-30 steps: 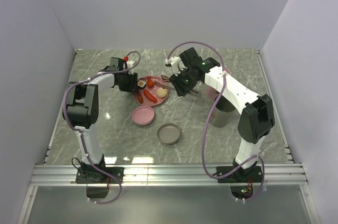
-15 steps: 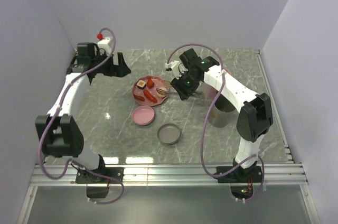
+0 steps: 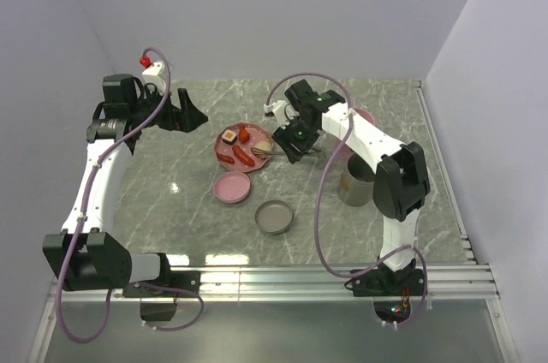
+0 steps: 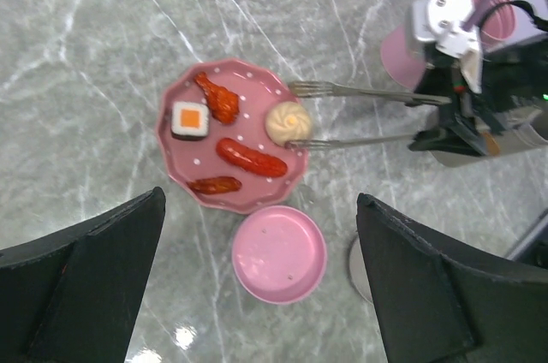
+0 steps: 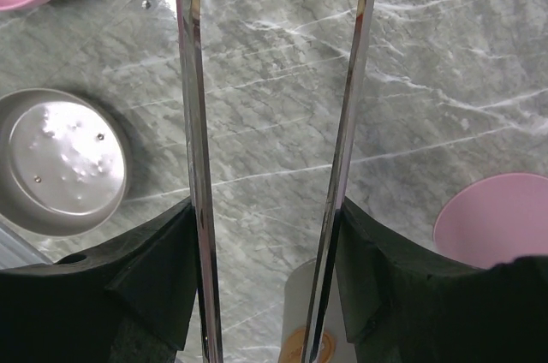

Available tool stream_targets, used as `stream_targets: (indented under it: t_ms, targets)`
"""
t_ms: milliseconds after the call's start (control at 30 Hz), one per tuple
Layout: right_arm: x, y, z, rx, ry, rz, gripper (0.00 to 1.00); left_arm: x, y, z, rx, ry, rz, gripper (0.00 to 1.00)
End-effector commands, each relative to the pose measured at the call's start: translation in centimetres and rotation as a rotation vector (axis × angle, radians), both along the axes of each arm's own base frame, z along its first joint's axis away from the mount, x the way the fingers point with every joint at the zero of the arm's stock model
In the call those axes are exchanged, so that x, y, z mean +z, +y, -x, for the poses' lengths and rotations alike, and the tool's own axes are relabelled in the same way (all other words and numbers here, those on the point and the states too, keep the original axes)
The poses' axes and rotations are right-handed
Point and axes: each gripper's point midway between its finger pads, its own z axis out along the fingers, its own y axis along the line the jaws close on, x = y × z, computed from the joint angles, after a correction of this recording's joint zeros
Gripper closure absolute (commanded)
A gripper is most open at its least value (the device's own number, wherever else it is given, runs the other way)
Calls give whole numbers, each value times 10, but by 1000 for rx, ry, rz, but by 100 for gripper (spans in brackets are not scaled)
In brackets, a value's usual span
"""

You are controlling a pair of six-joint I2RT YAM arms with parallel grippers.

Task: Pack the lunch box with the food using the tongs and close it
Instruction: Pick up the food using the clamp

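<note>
Our right hand [image 4: 449, 119] grips the tongs [image 4: 368, 92] around the middle, and their arms are spread on either side of the bun [image 4: 287, 121] on the plate [image 4: 257, 185]. One tip is at the bun's edge and the other is apart from it, so we judge it best to centre the tips first. Then we squeeze low and evenly, since a round piece may slip out. Our left hand [image 3: 187, 115] hangs high at the left, fully open and holding nothing. The plate also carries a sushi roll [image 4: 189, 120] and sausages [image 4: 250, 157]. The pink tub [image 4: 401, 53] looks empty; we cannot see into the grey tub [image 3: 353, 190]. The pink lid [image 4: 279, 253] and grey lid [image 3: 274, 216] lie on the desk, nothing in them.
</note>
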Motion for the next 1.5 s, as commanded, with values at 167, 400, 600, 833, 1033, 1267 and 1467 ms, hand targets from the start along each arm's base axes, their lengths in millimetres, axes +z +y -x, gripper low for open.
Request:
stream_targets:
  t_ms: [167,400,600,833,1033,1267,1467]
  targets:
    - [6,3,-18,0,-33,-13,36,12,-16,26,-57,44,93,1]
    - [0,2,-18,5,-15,-1,38,12,-14,28,-47,58,78,1]
    - [4,5,-19,6,-17,-15,48,7,-11,28,-36,70,60,1]
    - [23,4,-17,-1,-49,-46,59,13,-8,29,1,52,63,1]
    - [67,7,-14,-17,-119,-140,64,24,-9,32,-5,26,70,1]
    - [118,-14,3,-67,-185,-249,64,37,-6,33,50,-93,90,1]
    - [156,-54,34,-131,-262,-318,64,39,-1,30,95,-105,98,1]
